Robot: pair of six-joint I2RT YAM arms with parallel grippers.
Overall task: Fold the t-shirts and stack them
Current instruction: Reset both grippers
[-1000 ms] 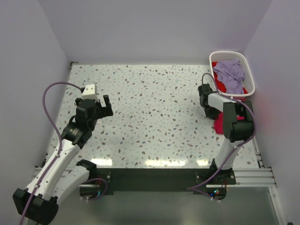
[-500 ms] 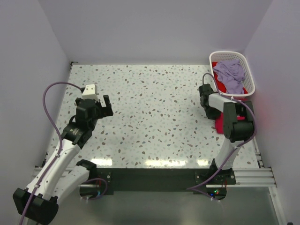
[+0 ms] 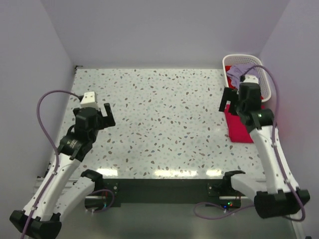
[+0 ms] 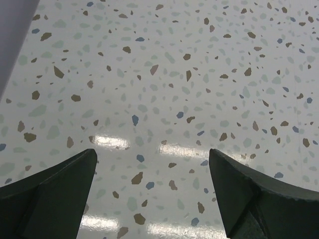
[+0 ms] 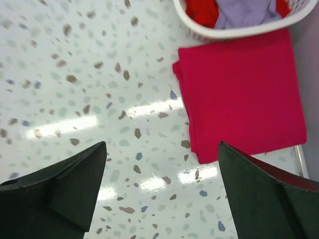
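A folded crimson t-shirt (image 3: 239, 129) lies flat on the table's right side, just in front of the white basket (image 3: 264, 74); the right wrist view shows it as a neat rectangle (image 5: 241, 94). In the basket are a crumpled lavender t-shirt (image 3: 239, 73) (image 5: 245, 10) and another red one (image 5: 201, 11). My right gripper (image 3: 230, 101) (image 5: 162, 147) hovers open above the table beside the folded shirt's left edge, holding nothing. My left gripper (image 3: 102, 115) (image 4: 153, 152) hangs open over bare table at the left, nothing between its fingers.
The speckled tabletop (image 3: 164, 114) is enclosed by pale walls at the back and on both sides. The basket stands in the far right corner against the wall. A metal rail (image 3: 264, 186) runs along the near edge by the arm bases.
My right gripper has opened and risen off the red shirt, which now lies uncovered and flat. The right arm has swung up toward the basket. The left arm has shifted slightly left.
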